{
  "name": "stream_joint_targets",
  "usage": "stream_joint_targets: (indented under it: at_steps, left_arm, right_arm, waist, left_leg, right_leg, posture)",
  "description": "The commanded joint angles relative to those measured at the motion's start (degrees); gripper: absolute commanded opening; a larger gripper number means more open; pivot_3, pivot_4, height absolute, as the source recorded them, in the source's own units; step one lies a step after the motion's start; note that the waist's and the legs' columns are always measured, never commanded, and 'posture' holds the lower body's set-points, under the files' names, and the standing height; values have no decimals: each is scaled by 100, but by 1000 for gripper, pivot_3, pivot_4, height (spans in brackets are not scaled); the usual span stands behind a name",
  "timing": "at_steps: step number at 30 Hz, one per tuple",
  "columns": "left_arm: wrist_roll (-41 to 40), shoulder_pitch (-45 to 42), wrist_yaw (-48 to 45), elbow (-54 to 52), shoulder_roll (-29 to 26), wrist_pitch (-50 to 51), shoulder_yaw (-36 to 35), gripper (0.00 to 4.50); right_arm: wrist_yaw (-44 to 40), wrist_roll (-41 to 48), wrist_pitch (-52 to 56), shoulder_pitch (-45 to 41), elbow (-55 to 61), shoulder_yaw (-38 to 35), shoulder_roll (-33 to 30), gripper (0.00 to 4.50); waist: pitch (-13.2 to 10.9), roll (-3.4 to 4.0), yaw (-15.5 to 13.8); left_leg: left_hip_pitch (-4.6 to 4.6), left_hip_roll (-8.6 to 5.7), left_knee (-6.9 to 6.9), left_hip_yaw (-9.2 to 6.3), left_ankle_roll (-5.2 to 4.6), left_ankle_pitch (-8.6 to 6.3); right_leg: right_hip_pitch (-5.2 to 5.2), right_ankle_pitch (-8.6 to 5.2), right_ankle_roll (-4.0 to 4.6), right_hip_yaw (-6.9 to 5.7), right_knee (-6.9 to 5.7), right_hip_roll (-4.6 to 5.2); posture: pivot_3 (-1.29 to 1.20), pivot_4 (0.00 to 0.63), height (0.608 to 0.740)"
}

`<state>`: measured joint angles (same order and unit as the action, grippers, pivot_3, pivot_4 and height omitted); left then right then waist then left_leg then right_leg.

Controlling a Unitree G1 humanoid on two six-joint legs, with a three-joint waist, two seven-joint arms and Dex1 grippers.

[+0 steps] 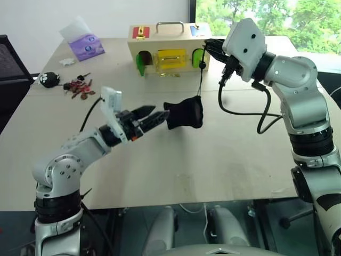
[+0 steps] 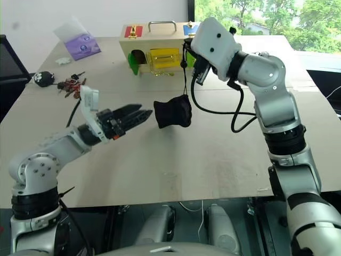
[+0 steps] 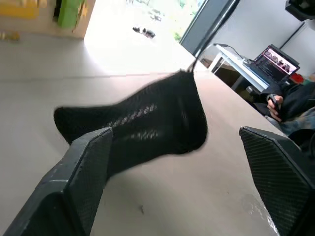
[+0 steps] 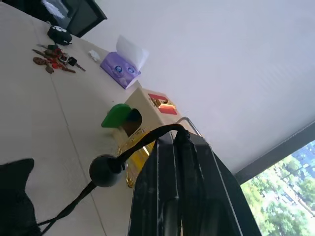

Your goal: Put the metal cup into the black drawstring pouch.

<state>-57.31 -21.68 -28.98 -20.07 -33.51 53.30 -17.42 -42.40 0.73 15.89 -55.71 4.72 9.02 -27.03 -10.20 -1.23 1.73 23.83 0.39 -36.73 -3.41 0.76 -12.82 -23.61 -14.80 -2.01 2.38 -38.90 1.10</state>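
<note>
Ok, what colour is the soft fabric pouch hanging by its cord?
Black all over, cord included: the soft fabric drawstring pouch shows best in the right eye view.

wooden box [image 1: 169, 50] with metal handle on top, yellow panel in front, green flaps at its arched openings, red and blue patches on the lid, at far side of the tan table [image 1: 186, 160]. purple tissue pack [image 1: 85, 45] far left. black-and-white paw keychain ball [image 1: 49, 79] beside a key bunch [image 1: 79, 88]. black chair [image 1: 10, 69] at left edge. open laptop [image 3: 275, 59] on a side desk.
</note>
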Motion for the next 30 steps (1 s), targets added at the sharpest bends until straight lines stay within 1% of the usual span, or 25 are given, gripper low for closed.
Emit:
stream_joint_targets:
  at_steps: [1, 5, 12, 15, 21, 30]
  left_arm:
    - [69, -264, -122, -220, -111, -201, 80, 4151]
    - [91, -621, -285, -189, -137, -214, 294, 4151]
    - [100, -1238, -338, -40, 9, -223, 611, 4151]
    - [191, -1389, -387, 29, 63, -268, 731, 4151]
    - [126, -1707, -356, 87, 263, -218, 782, 4151]
    - [496, -2150, -601, 557, 441, -413, 998, 4151]
  right_arm:
    - [-145, 26, -125, -140, 232, -25, -111, 0]
    - [-217, 48, -111, -112, 352, -30, -147, 0]
    - [-286, 182, 85, -125, 673, -54, -91, 0]
    - [-301, 191, 125, -79, 784, -42, -119, 0]
    - [-344, 184, 209, 26, 935, -40, -231, 0]
    - [-341, 128, 216, 128, 1118, 10, -320, 0]
  waist:
    - [-1, 1, 20]
    - [-1, 1, 31]
    - [-1, 0, 41]
    - [-1, 1, 40]
    - [-1, 0, 41]
    - [-1, 0, 42]
  left_leg:
    - [0, 0, 0, 2, 0, 0]
    - [2, 0, 0, 2, 1, 0]
    - [1, 0, 0, 0, 1, 0]
    - [2, -1, 0, 1, 1, 1]
    - [1, 0, 0, 1, 2, 1]
    - [1, -4, -1, 3, 17, 10]
  right_leg:
    - [0, 0, 0, 0, 0, 0]
    - [-1, 0, 0, 3, 2, 0]
    - [-1, 0, 0, 2, 0, -2]
    - [0, 0, 0, 2, 1, -2]
    - [-1, 0, 0, 3, 0, -3]
    - [-1, 0, 0, 1, 0, -5]
  posture:
    - [0, 150, 740]
    - [0, 150, 740]
    - [0, 150, 740]
    - [0, 150, 740]
    - [0, 150, 740]
    - [0, 150, 740]
